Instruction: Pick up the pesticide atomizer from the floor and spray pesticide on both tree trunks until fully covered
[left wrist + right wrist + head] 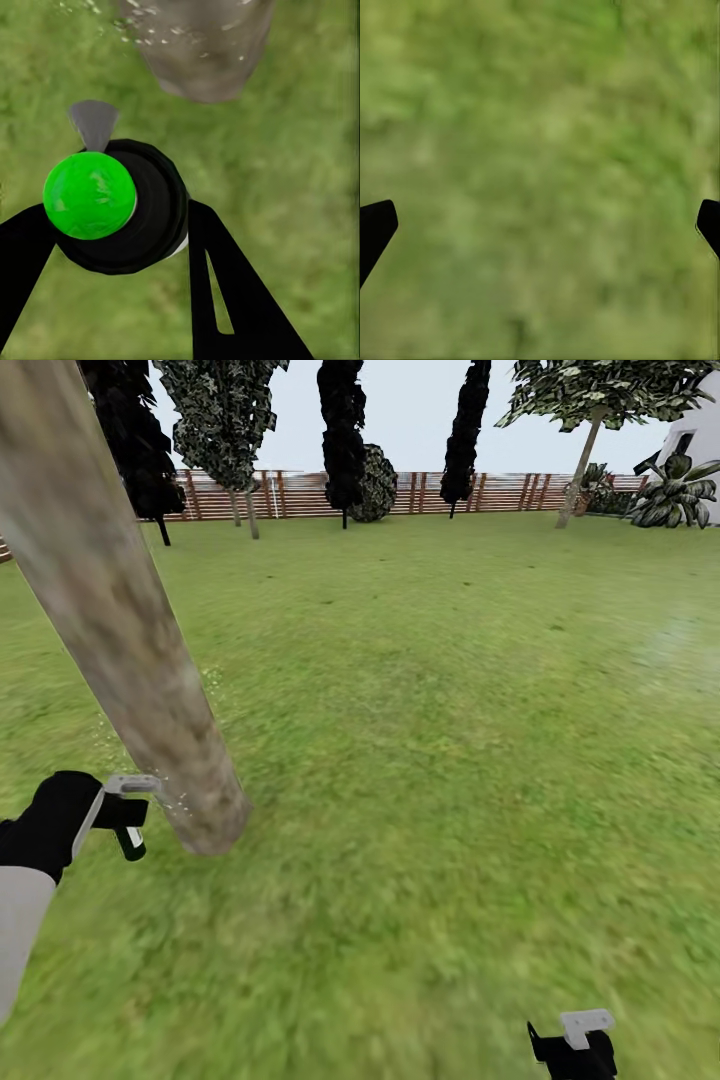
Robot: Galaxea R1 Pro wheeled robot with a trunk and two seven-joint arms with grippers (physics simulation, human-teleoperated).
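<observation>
Your head camera looks down over the lawn (450, 710); both wrist cameras face grass closely, the left sharing the trunk (120, 630) base.

No readable text anywhere in the garden scene.

No letters, numbers, brands or signs can be read on the tree trunk (120, 630), the fence (300, 495), the white building (700, 440) or the pesticide atomizer (120, 206).

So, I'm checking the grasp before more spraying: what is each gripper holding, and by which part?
The left gripper clamps the pesticide atomizer around its dark round body. The right gripper is open, holding nothing.
</observation>
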